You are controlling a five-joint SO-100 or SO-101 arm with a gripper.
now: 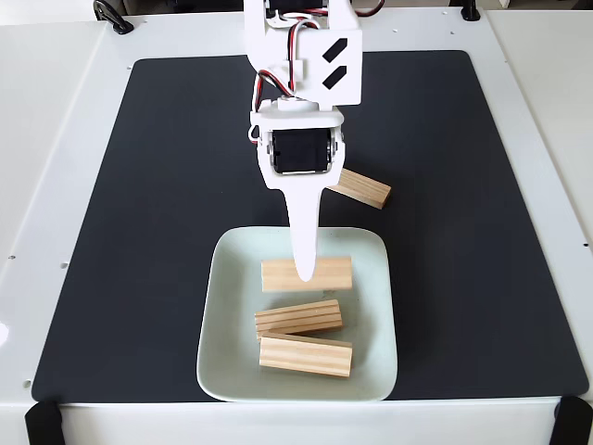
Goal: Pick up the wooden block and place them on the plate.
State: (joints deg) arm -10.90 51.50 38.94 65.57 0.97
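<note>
Fixed view from the near side of a white table (56, 139) covered by a black rectangular mat (185, 185). The pale mint-white square plate (222, 371) with rounded corners lies at the mat's near edge, holding three light tan wooden blocks: far (329, 274), middle (298, 317) and nearest (306, 356). A fourth wooden block (363, 188) rests on the mat just beyond the plate's far right corner. The white two-finger gripper (304, 274) points down over the far block; whether its fingers are spread or pinching cannot be told

blocks (307, 274): grained wood | plate (222, 306): smooth, perhaps glazed | mat (167, 185): matt black | gripper (304, 273): white plastic
</note>
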